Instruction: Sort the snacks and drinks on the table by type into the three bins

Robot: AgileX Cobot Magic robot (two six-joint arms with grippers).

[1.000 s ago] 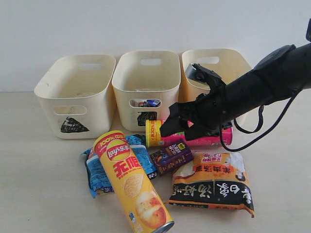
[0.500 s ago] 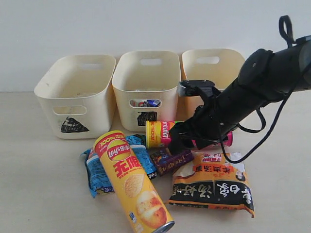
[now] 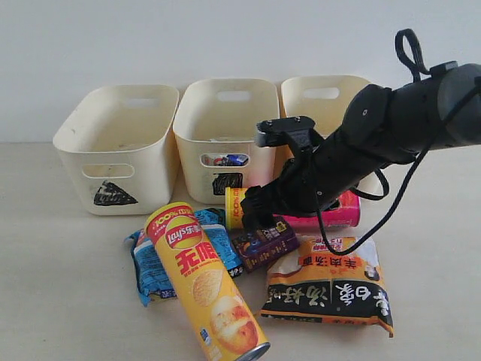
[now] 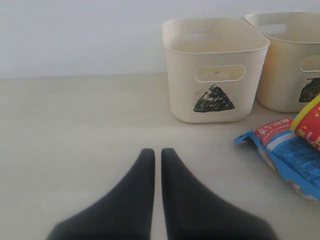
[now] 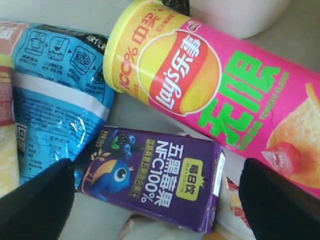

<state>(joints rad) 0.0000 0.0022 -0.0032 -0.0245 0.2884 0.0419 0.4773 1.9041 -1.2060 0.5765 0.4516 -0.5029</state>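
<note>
Jaws first: my right gripper (image 5: 155, 195) is spread wide and empty, hanging straight over the purple carton (image 5: 150, 182), which lies flat between my two fingers. Its long axis runs from one finger across to the other, so closing would pinch it end to end, and I judge the gap only just clears its length. The pink can (image 5: 225, 95) lies just beyond the carton, nearly touching its far edge and roughly parallel to it. The blue packet (image 5: 55, 95) sits close past one finger, leaving little room on that side. My left gripper (image 4: 157, 152) is pressed shut on nothing, high over bare table (image 4: 75, 125) and well away from the pile, so the right arm is the nearer one. The carton's near edge seems to rest on the orange-and-black bag (image 3: 331, 293), though that corner is cut off from me. My own arm covers the mark on the right bin (image 3: 323, 94), but I can make out small blue, white and red items through the middle bin's (image 3: 225, 120) handle slot.
</note>
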